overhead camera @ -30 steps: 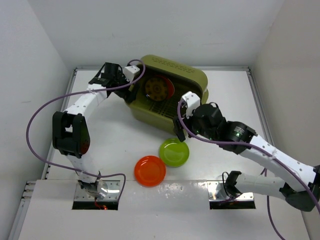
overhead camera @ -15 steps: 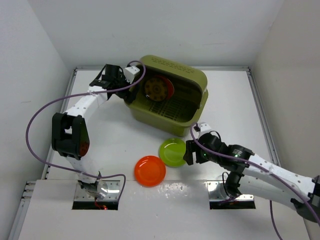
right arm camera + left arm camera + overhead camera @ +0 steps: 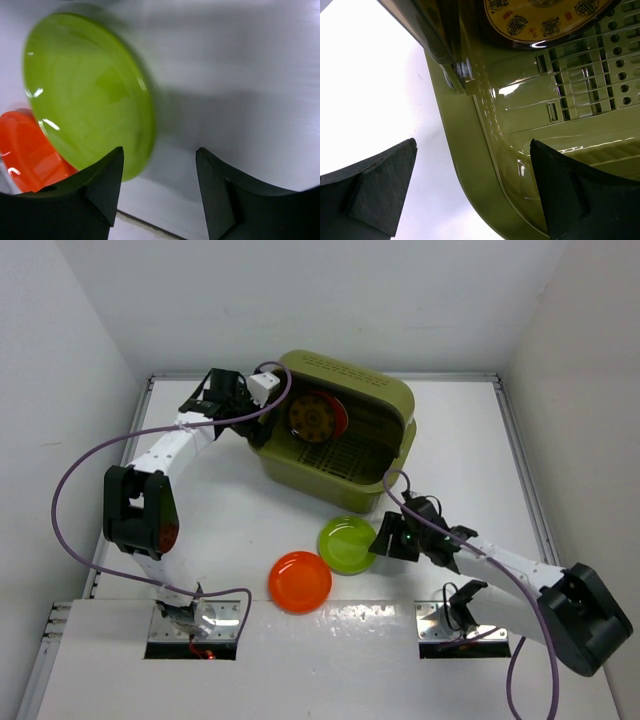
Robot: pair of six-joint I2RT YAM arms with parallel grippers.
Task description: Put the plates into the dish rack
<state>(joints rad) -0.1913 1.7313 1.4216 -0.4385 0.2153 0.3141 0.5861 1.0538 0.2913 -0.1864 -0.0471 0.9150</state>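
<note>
Lime green plate beside low-stretched right gripper, jaws apart, left gripper spread astride dish rack corner.

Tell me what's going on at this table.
Two robot arms are loading plates into an olive dish rack. A brown patterned plate already stands in it, with an orange-red plate behind. The left gripper is open, straddling the rack's side wall. The right gripper is low on the table, jaws open at the rim of the lime green plate and not closed on it. A second orange-red plate lies beside the green one.
</note>
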